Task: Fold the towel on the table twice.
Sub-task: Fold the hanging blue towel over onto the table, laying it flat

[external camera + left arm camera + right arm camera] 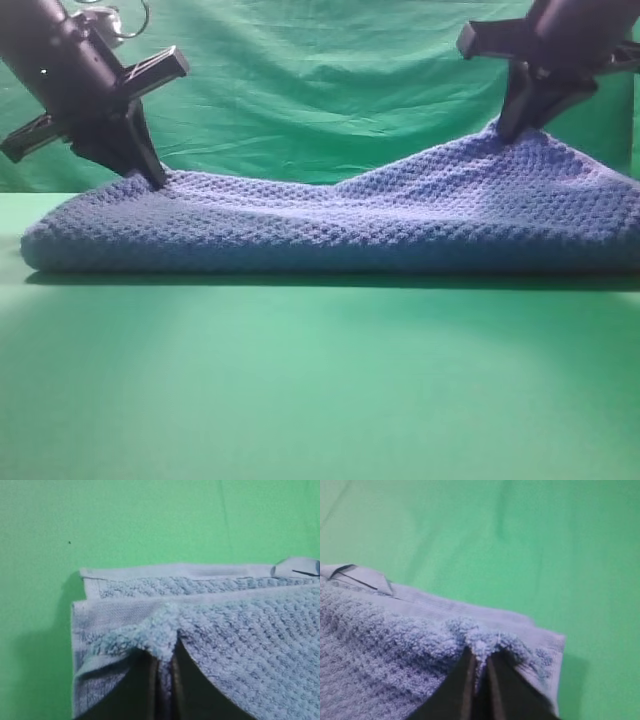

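Note:
The blue-grey waffle-weave towel lies folded across the green table, its folded edge toward the front. My left gripper is shut on the towel's top layer at the back left. In the left wrist view the towel bunches between the fingers near its corner. My right gripper is shut on the top layer at the back right and holds it slightly raised. In the right wrist view the towel is pinched between the fingers near its corner.
A wrinkled green cloth backdrop hangs behind the table. Bare green table surface lies in front of the towel. A sewn label shows on the towel's hem, also in the left wrist view.

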You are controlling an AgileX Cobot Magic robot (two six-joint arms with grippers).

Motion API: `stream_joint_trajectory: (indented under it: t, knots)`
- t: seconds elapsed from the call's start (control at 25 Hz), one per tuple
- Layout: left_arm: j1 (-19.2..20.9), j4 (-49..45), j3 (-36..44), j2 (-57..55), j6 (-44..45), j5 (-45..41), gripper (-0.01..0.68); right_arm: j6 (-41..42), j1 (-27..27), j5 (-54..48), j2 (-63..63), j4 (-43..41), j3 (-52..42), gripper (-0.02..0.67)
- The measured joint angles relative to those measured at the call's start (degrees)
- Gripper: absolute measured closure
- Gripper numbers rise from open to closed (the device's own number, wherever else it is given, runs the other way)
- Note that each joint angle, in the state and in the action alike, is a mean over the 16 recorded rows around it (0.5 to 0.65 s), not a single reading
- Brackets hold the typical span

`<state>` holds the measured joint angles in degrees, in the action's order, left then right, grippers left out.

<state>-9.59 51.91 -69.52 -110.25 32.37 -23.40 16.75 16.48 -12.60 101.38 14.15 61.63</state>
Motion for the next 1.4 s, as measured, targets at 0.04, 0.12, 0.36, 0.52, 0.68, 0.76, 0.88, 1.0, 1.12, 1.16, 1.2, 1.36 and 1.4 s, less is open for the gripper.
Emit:
stream_joint_trajectory:
  t: [0.04, 0.12, 0.36, 0.52, 0.68, 0.76, 0.88, 1.0, 1.12, 1.16, 1.2, 1.36, 1.4]
  knots:
    - [0.0, 0.0, -0.5, -0.7, 0.2, 0.1, 0.673, 0.2, 0.0, 0.5, 1.0, 0.0, 0.4, 0.649]
    - [0.0, 0.0, -1.4, -1.9, 0.8, 0.3, 0.673, 0.5, 0.0, 1.4, 2.6, 0.0, 1.1, 0.649]
    - [0.0, 0.0, -2.6, -3.5, 2.3, 0.8, 0.604, 1.5, 0.0, 3.3, 5.6, 0.0, 2.0, 0.573]
    - [0.0, -0.3, -2.7, -3.3, 2.8, 1.0, 0.461, 2.1, -0.3, 4.0, 6.0, 0.0, 2.1, 0.431]
    - [0.0, -1.2, -2.8, -2.0, 3.1, 1.0, 0.301, 2.5, -1.0, 4.0, 4.9, 0.0, 2.2, 0.268]
    - [0.0, -1.8, -2.8, -0.9, 3.1, 1.0, 0.233, 2.7, -1.5, 3.4, 3.7, 0.0, 2.2, 0.191]
    - [0.0, -2.8, -2.8, 1.7, 3.1, 0.7, 0.173, 2.9, -2.3, 1.2, 0.9, 0.0, 2.4, 0.115]
    - [0.0, -3.9, -2.8, 5.4, 3.1, -0.1, 0.193, 2.9, -3.0, -2.6, -3.0, 0.0, 3.0, 0.107]
    - [0.0, -4.9, -2.8, 10.0, 3.1, -1.8, 0.29, 2.7, -3.7, -7.8, -7.9, -0.1, 3.9, 0.181]
    - [0.0, -5.2, -2.8, 11.7, 3.1, -2.5, 0.33, 2.5, -3.9, -9.8, -9.7, -0.1, 4.3, 0.218]
    - [0.0, -5.4, -2.8, 13.5, 3.1, -3.4, 0.37, 2.3, -4.0, -11.9, -11.6, -0.1, 4.7, 0.257]
    - [0.0, -6.8, -2.8, 21.0, 2.4, -7.5, 0.526, 0.8, -4.2, -20.6, -19.5, -0.3, 6.2, 0.419]
    - [0.0, -7.4, -2.8, 22.9, 1.9, -8.7, 0.558, 0.3, -4.2, -22.7, -21.4, -0.3, 6.5, 0.456]
